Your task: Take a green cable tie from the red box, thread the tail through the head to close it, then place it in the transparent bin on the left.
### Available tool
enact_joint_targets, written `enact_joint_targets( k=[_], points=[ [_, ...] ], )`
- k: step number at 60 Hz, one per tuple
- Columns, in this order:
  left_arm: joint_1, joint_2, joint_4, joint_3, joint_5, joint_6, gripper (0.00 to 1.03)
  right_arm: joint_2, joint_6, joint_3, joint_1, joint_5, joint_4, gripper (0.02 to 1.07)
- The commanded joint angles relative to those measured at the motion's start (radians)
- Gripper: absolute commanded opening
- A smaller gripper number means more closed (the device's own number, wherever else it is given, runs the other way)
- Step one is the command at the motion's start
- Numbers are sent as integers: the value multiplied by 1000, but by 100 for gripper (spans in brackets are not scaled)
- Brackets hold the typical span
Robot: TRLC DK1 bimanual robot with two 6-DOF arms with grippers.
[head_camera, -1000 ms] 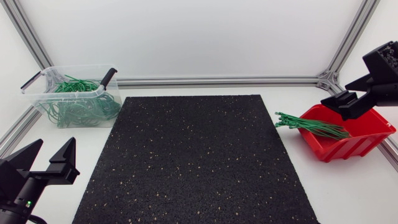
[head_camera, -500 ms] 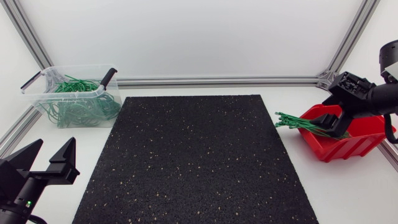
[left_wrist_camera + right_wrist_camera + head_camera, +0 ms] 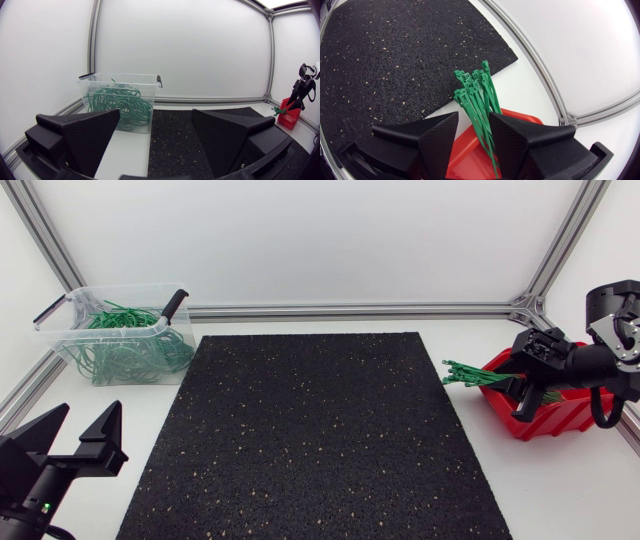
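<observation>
White bench [image 3: 560,480], black speckled mat [image 3: 320,440] covers the middle

Transparent bin [image 3: 70,315] at far left corner, off the mat, black handle clips on the rim, tangle of looped green ties [image 3: 125,345] inside

Red box [image 3: 560,415] on the right side of the bench, just off the mat's right edge, open front facing the mat

Left pincer [image 3: 88,408] parked at near left, fingers spread wide, nothing between them; its wrist view looks between the fingers at the bin [image 3: 120,100]

Right pincer [image 3: 520,385] is down at the red box's front, fingers apart and straddling the tie bundle, gap visible on one side, so not clamped

Green cable ties [image 3: 480,377]: straight, thin, unthreaded, lying as a slightly fanned bundle. Long axis runs roughly across the bench. Square heads point toward the mat and overhang the box's front lip above bare bench, tails lie back in the box. In the right wrist view the ties [image 3: 479,107] run between the pincer [image 3: 472,120] fingers, heads ahead of the tips, red box [image 3: 465,155] underneath
</observation>
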Motion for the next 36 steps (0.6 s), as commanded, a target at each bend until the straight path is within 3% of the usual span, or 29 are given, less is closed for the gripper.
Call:
enact_joint_targets(
  k=[1, 15, 24, 36],
  points=[
    [1, -9, -25, -38, 0, -22, 100, 38, -27, -32, -3, -5, 28, 39],
    [3, -9, -25, -38, 0, -22, 100, 75, -25, -36, 8, 0, 71, 39],
    [1, -9, -24, -40, 1, -22, 100, 73, -24, -38, 11, -3, 84, 19],
    [1, -9, -24, -38, 0, -22, 100, 73, -32, -47, 11, -5, 84, 15]
  ],
)
